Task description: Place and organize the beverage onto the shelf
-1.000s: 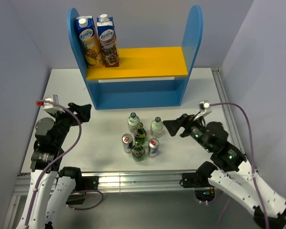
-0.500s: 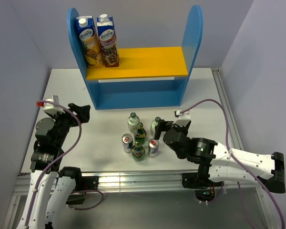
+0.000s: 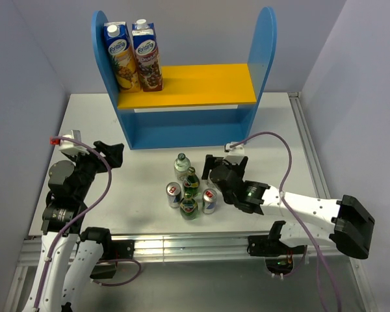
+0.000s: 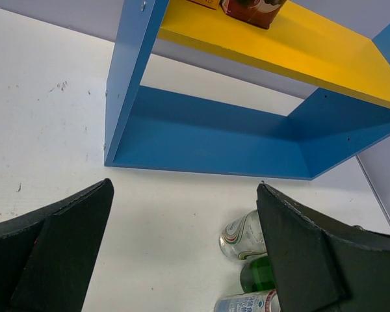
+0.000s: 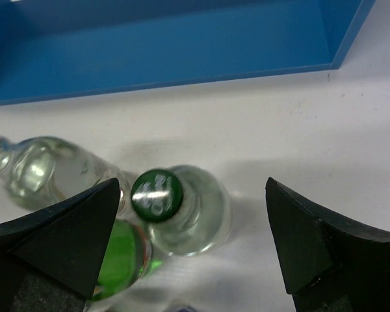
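Note:
The blue shelf (image 3: 260,58) with a yellow upper board (image 3: 195,84) stands at the back of the table. The drinks stand grouped in front of it: two clear bottles (image 3: 181,166), two green bottles (image 3: 191,179) (image 3: 189,207) and two cans (image 3: 173,194) (image 3: 209,201). My right gripper (image 3: 211,170) is open above the right clear bottle, which it hides from the top view. In the right wrist view that green-capped clear bottle (image 5: 192,218) stands between the open fingers of the right gripper (image 5: 194,188). My left gripper (image 3: 114,155) (image 4: 183,188) is open and empty, left of the group.
Two tall blue juice cartons (image 3: 123,57) (image 3: 147,54) stand at the left end of the yellow board. The shelf's lower blue floor (image 4: 214,133) shows in the left wrist view. Grey walls close in the table on both sides.
My right arm has swung left from the table's right side to the drinks, and its open gripper now covers the right clear bottle. The left arm has not moved.

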